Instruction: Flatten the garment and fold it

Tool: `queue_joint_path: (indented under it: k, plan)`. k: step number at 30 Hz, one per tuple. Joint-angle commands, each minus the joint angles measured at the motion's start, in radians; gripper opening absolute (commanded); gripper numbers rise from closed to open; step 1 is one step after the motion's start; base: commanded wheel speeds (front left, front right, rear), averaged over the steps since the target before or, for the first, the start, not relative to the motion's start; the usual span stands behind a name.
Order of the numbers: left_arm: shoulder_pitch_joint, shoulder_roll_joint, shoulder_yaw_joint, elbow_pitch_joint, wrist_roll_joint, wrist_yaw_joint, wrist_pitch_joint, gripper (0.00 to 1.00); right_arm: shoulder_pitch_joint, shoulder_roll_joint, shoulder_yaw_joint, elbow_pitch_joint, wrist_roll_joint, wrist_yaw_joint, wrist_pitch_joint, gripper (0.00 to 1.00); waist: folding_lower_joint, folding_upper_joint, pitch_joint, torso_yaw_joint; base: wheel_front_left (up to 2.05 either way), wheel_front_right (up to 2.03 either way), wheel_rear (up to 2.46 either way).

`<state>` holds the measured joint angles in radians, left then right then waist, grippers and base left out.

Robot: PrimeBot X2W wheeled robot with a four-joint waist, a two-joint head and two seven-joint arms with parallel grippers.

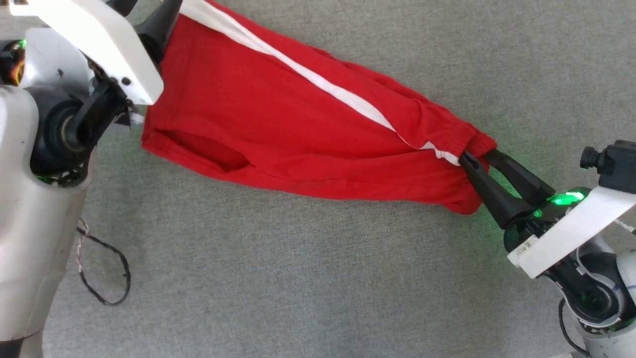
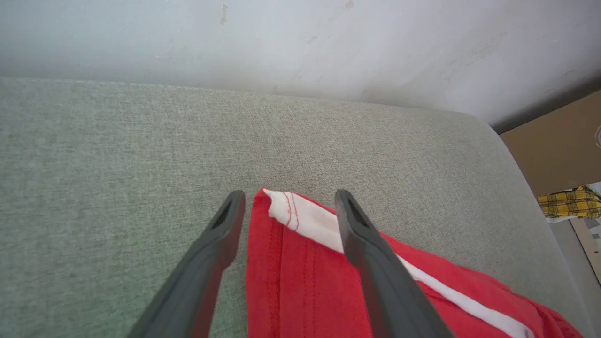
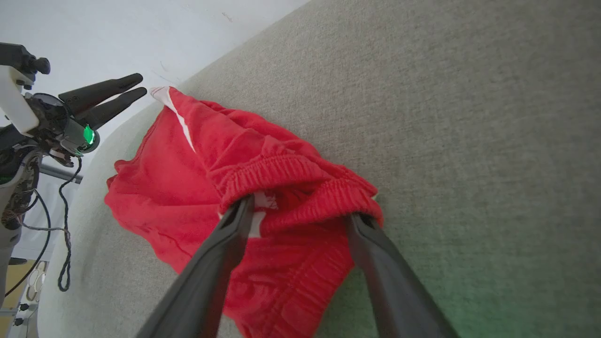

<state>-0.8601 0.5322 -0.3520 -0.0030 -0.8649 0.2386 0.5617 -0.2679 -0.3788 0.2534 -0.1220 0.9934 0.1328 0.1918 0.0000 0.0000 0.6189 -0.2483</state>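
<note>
Well, from the left wrist view the left gripper (image 2: 289,197) stands with its two dark fingers spread and nothing pinched. The white-trimmed hem corner (image 2: 286,206) of the red shorts (image 2: 300,281) lies loose between them on the grey fabric surface (image 2: 117,164), and the cloth runs off toward 5 o'clock. A pale wall (image 2: 281,37) rises at 12 o'clock, and a scrap of yellow plaid cloth (image 2: 568,202) shows at 3 o'clock. From the right wrist view the right gripper (image 3: 300,209) is likewise spread wide. The gathered waistband (image 3: 291,173) is bunched against both tips, though I cannot tell whether they reach under it. The shorts stretch away toward 10 o'clock, where the left gripper hovers near the far hem. From the head view the shorts lie drawn out in a long band from 11 o'clock to 4 o'clock, with the white side stripe (image 1: 318,79) along the far edge. The right gripper's parted fingers meet the waistband at 4 o'clock, and the left arm sits at 10 o'clock.
</note>
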Motion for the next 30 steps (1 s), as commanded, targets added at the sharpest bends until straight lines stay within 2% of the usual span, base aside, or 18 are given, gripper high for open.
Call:
queue_joint_path:
  k: [1, 15, 21, 24, 30]
  plan:
    - [0.019, -0.007, 0.003, 0.005, -0.007, 0.000, -0.007, 1.00, 0.008, -0.006, -0.009, 0.003, -0.005, -0.002, 0.006, 1.00, 0.0000, 0.0000, -0.016, 0.007, 0.00, 0.00, 0.00]
    - [0.172, -0.032, 0.058, 0.012, -0.068, -0.022, -0.118, 1.00, 0.144, 0.017, -0.074, -0.053, -0.028, -0.002, 0.175, 1.00, 0.0000, 0.0000, -0.188, 0.025, 0.00, 0.00, 0.00]
    - [0.265, -0.027, 0.068, -0.032, -0.045, -0.037, -0.203, 1.00, 0.220, 0.048, -0.134, -0.102, -0.057, -0.002, 0.212, 1.00, 0.0000, 0.0000, -0.262, 0.038, 0.00, 0.00, 0.00]
    - [0.315, -0.010, 0.063, -0.074, 0.012, -0.037, -0.272, 1.00, 0.244, 0.071, -0.187, -0.135, -0.130, -0.002, 0.172, 1.00, 0.0000, 0.0000, -0.289, 0.045, 0.00, 0.00, 0.00]
    - [0.438, 0.004, 0.060, -0.173, 0.154, 0.005, -0.457, 1.00, 0.278, 0.140, -0.270, -0.173, -0.408, -0.002, 0.045, 1.00, 0.0000, 0.0000, -0.328, 0.067, 0.00, 0.00, 0.00]
